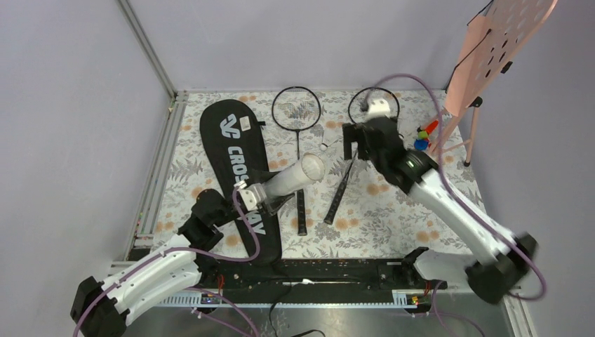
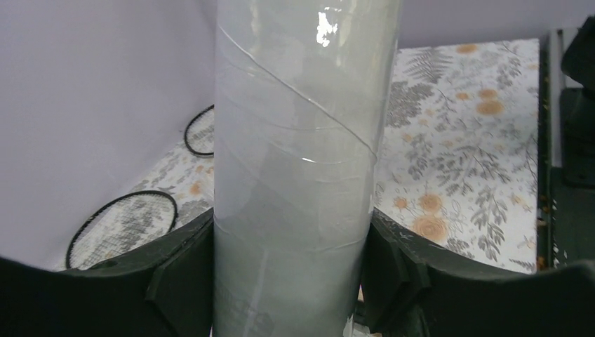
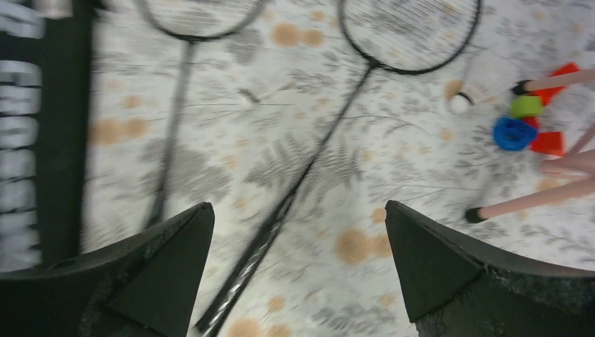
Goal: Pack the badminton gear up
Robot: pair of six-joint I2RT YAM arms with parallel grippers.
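Note:
My left gripper (image 1: pixel 266 196) is shut on the long white tube (image 1: pixel 295 177), which it holds tilted with the open end up and to the right above the black CROSSWAY bag (image 1: pixel 235 175). In the left wrist view the tube (image 2: pixel 302 175) fills the gap between the fingers (image 2: pixel 179 274). Two black rackets (image 1: pixel 297 107) (image 1: pixel 374 105) lie on the floral mat, and a white shuttlecock (image 1: pixel 323 147) lies between them. My right gripper (image 1: pixel 354 144) is open and empty, and hovers over the right racket's shaft (image 3: pixel 330 126).
A pink perforated board (image 1: pixel 502 42) on a stand is at the back right, with its legs (image 3: pixel 540 200) on the mat. Blue (image 3: pixel 513 133), green (image 3: pixel 526 107) and red toys and a small white ball-like thing (image 3: pixel 459 104) lie by the legs. A metal rail (image 1: pixel 158 175) borders the mat's left side.

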